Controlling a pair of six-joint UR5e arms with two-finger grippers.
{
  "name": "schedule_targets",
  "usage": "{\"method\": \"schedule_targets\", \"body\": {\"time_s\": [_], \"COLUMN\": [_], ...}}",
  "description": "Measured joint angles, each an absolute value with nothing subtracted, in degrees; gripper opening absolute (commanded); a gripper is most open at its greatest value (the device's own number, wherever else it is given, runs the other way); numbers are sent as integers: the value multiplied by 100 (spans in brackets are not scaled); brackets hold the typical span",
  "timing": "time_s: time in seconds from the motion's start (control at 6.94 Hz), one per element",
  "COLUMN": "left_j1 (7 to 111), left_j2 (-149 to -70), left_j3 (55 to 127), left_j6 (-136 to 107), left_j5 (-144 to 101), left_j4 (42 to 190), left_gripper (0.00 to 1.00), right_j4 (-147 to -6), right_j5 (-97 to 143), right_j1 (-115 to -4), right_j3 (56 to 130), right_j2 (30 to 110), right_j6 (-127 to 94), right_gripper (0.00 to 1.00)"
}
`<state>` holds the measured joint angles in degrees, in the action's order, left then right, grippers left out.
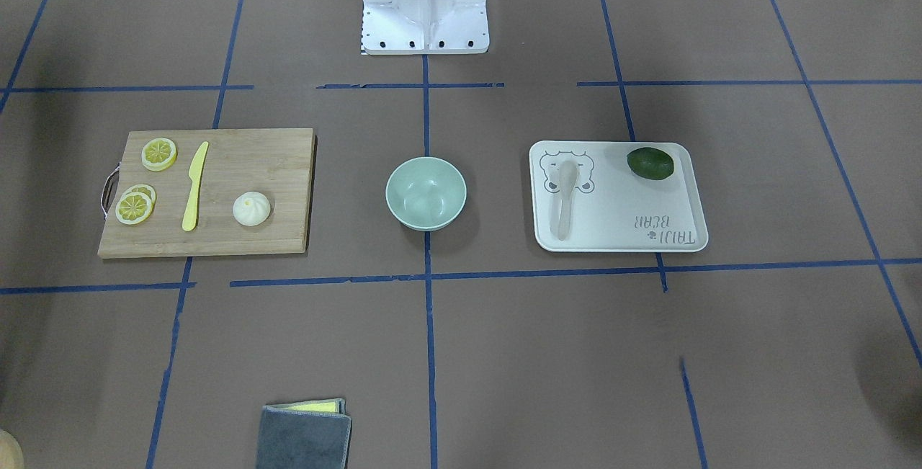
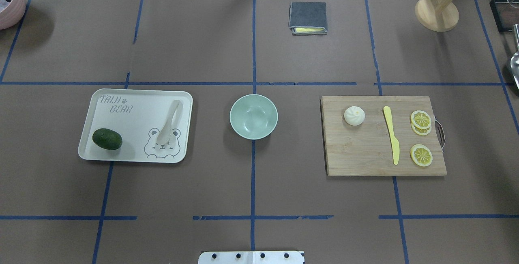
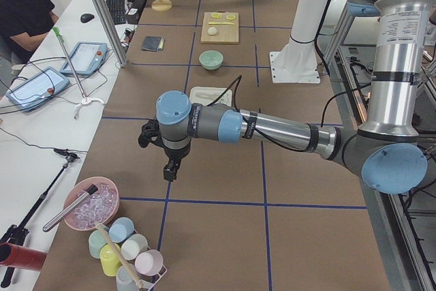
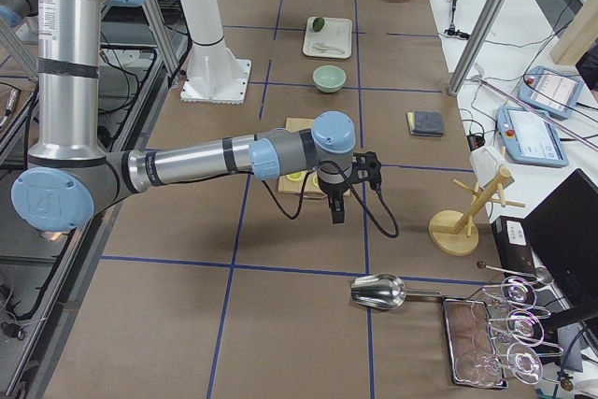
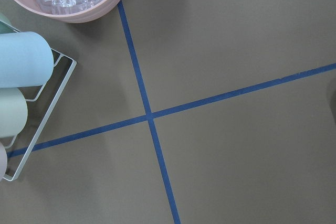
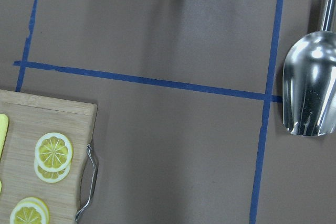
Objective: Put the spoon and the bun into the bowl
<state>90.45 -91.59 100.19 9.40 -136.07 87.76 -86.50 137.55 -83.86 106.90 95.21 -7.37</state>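
Folded grey cloth point(image 1: 306, 434) sits at bottom edge of front view, on brown tabletop point(image 1: 504, 354). Ctr: mint bowl point(image 1: 426, 193), upright, bare inside showing. Right of it, cream tray point(image 1: 634, 202) holds spoon point(image 1: 564, 199) & dark green fruit point(image 1: 650, 163); spoon's long axis runs nearly top-to-bottom, scoop toward top over bear print point(image 1: 587, 173), handle toward bottom. Left: wooden board point(image 1: 281, 166) w/ bun point(image 1: 252, 209) near its right end, pleats up, plus yellow knife point(image 1: 194, 186) & lemon slices point(image 1: 159, 153).

Overhead view: sides swap. Tray left, spoon's scoop at lower end, handle slanting to upper right. Bowl ctr, well apart from tray & board. Bun at board's upper left.

Left side view: left gripper point(image 3: 168, 172) hangs fingers-down over tabletop, lower left of ctr, near pink bowl point(image 3: 92, 202) of clear chunks; can't tell if clenched or released.

Right side view: right gripper point(image 4: 336, 210) hangs fingers-down by board's near end, metal scoop point(image 4: 378, 292) below it in frame; likewise can't tell its state.

Left wrist view: pink bowl upper left, cups point(image 5: 21, 59) in wire rack point(image 5: 40, 121) at left edge. Right wrist view: board corner & lemon slices lower left, metal scoop at right edge.
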Motion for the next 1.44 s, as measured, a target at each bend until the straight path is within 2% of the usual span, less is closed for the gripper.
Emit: {"method": "schedule_targets", "body": {"time_s": [0.43, 0.72, 1.01, 1.15, 1.44], "left_j1": [8929, 8398, 7035, 6223, 4823], "left_j2": [-9079, -8850, -9078, -9484, -10341], "left_j3": [10049, 10012, 10180, 10222, 10191], "left_j6": [986, 454, -1916, -3357, -4791], "left_j5": [-12985, -14032, -14036, -13505, -12222], "left_j4": [9718, 10336, 11606, 12097, 11902], "left_gripper": [100, 100, 100, 99, 94], "right_j4": [-8510, -8355, -7890, -7689, -7573], "right_j5": [13761, 13889, 14041, 14061, 14076], "right_j1": [-8102, -7748, -7405, -7317, -7263], "right_j3": [10764, 10833, 10940, 10965, 10980], "right_j2": [9506, 9502, 9492, 9492, 9493], "right_j6": [-739, -893, -1558, -1721, -1802], "right_gripper": [100, 100, 100, 100, 100]}}
